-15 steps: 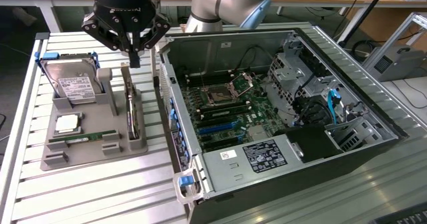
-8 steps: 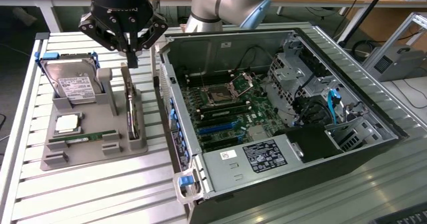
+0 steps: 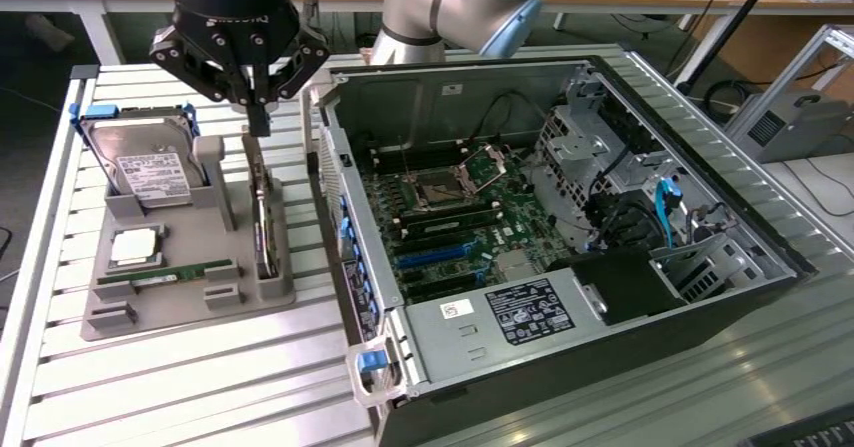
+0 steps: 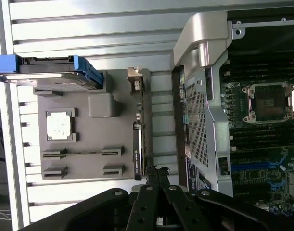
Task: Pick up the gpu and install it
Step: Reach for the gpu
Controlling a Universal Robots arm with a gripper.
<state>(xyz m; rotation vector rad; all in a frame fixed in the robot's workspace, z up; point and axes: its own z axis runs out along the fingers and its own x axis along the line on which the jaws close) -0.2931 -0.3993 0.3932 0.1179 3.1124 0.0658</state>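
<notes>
The fingers (image 3: 256, 107) are pressed together at the upright gpu's (image 3: 267, 222) end; they do not pinch it.

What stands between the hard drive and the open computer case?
The gpu, standing on edge in the gray holder, beneath the shut tool. The exterior view shows it.

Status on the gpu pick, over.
Gripper shut, directly over the gpu. Gpu upright in gray fixture, beside open case. Nothing in the way.

Bright, even overhead light: the slatted worktop (image 3: 200, 387) glares nearly white, the computer case (image 3: 441, 97) lies shadowed inside, the end effector (image 4: 154, 172) dark.
</notes>
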